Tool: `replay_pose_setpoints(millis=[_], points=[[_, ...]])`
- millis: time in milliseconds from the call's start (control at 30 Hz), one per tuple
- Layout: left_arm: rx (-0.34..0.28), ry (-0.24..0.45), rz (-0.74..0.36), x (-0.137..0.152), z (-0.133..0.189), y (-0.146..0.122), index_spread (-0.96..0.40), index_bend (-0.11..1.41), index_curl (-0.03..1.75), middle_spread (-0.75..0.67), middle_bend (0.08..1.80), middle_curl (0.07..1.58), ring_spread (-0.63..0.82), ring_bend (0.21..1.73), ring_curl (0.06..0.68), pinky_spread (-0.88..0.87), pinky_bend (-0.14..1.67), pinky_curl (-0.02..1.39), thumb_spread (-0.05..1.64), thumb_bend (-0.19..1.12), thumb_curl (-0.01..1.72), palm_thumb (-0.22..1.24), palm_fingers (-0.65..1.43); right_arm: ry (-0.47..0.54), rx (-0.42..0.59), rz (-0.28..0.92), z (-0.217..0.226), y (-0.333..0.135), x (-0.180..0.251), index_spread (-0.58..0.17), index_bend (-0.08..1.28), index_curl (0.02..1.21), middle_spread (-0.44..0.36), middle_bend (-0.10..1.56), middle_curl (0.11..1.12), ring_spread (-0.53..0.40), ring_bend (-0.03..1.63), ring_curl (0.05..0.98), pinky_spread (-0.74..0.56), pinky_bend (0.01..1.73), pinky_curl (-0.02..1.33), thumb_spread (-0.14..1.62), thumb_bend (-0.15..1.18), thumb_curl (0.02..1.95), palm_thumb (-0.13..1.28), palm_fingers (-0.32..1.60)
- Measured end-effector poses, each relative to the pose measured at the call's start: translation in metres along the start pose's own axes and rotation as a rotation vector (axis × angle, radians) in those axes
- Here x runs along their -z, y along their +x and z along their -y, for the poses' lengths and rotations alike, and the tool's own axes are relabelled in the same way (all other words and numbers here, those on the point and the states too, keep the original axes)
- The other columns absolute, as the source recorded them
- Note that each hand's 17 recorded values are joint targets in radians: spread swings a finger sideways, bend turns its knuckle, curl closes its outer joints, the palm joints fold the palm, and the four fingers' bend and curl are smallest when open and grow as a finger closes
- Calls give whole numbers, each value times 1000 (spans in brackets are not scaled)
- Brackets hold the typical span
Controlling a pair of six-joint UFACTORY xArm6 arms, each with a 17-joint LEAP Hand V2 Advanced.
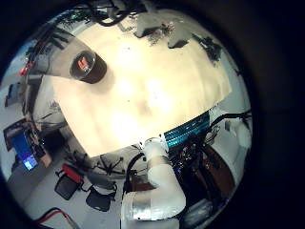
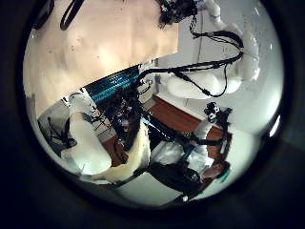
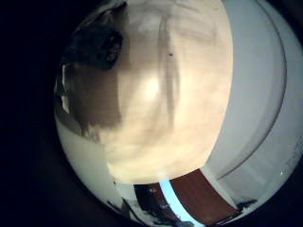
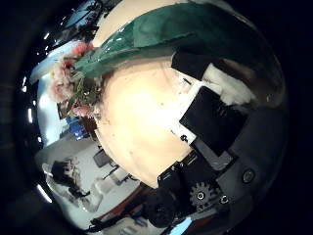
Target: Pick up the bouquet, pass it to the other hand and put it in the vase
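The bouquet (image 4: 147, 44) is seen close against the right robot hand (image 4: 210, 117), apparently gripped by its wrapped stems for passing, though finger closure cannot be told, while the vase (image 1: 86, 67) waits on the worktop (image 1: 162, 91) below the left robot hand.

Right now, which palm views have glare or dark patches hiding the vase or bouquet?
Left little finger side palm view: bright glare on the table, vase clear. Right little finger side palm view: glare mid-table, vase sunk in shadow. Right thumb side palm view: bouquet close and readable, blooms slightly washed out.
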State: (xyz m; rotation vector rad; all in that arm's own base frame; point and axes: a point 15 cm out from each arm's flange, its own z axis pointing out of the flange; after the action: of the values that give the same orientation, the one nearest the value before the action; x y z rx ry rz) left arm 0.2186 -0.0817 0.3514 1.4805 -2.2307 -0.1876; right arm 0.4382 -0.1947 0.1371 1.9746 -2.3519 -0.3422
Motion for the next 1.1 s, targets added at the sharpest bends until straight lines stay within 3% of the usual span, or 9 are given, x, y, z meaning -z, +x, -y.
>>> replay_pose_setpoints(millis=[200,433,533,767,1000,1100], points=[[0,1,1,0,0,0,33,163,298,464,195,319,602,511,209,571,257,313,1109,-22,315,331,12,116,0,-18,-4,4,48,-365,991,739,-192,1160,794,-223,1326,554,-240,1335,505,933,54,596,1136,1248],[-2,14,2,3,4,-1,33,162,300,464,195,319,602,510,208,571,256,314,1109,-22,314,331,13,284,52,-44,-34,-16,141,-300,1121,826,-152,1294,821,-205,1422,619,-190,1404,588,905,77,695,1197,1165],[0,31,4,5,8,-2,33,161,299,460,195,319,601,510,208,573,258,315,1109,-22,314,331,17,345,93,-1,-51,-37,174,-279,1144,843,-140,1324,819,-200,1439,636,-177,1410,618,893,66,733,1187,1146],[9,100,-54,22,23,-1,39,172,307,446,199,324,588,507,207,559,243,311,1109,-22,314,331,58,495,169,265,-90,-94,246,-245,1177,858,-122,1356,799,-189,1466,656,-161,1386,674,867,52,821,1179,1139],[-15,211,-262,48,40,16,54,168,313,412,205,334,568,511,208,539,227,309,1111,-23,312,327,116,734,205,606,-128,-128,342,-225,1189,856,-113,1369,778,-182,1478,663,-154,1348,721,847,37,897,1171,1142],[-39,280,-367,67,49,25,67,169,315,401,205,339,563,510,207,540,220,309,1112,-27,309,314,129,773,244,781,-147,-142,366,-220,1193,853,-111,1375,771,-180,1480,665,-154,1334,741,843,32,926,1169,1141]])
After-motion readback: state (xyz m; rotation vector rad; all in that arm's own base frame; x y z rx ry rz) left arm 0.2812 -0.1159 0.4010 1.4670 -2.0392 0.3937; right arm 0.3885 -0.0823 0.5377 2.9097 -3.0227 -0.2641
